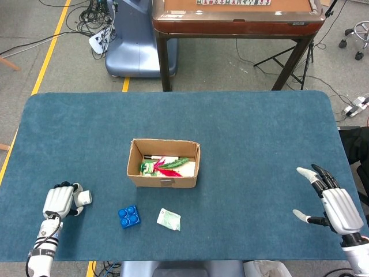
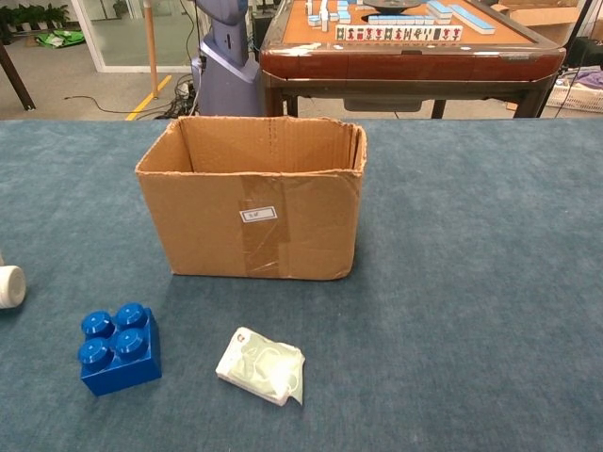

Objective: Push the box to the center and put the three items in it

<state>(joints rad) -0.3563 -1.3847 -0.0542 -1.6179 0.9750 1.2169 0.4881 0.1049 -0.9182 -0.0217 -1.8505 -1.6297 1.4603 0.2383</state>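
From the head view, the cardboard box [image 1: 164, 163] sits roughly mid-table on the blue cloth [image 1: 259, 133], so the push looks finished. A red and green item [image 1: 164, 165] already lies inside; what it is I cannot make out at this size. The blue toy brick [image 1: 128, 216] and a pale green packet [image 1: 169, 219] lie just in front of the box, near each other but apart, within easy reach for the loading step. The left hand [image 1: 59, 202] rests low at the table's near-left corner, fingers curled in, a small white cylinder [image 1: 84, 198] at its fingertips; whether it is pinched or merely touched I cannot tell. The right hand [image 1: 334, 203] hovers near the right edge, fingers spread and empty, well away from everything.

From the chest view, the box [image 2: 252, 198] stands upright with its mouth open. The brick [image 2: 119, 347] lies studs up, and the packet [image 2: 262, 365] lies flat beside it. The white cylinder [image 2: 10, 286] shows at the left edge; neither hand is visible here.
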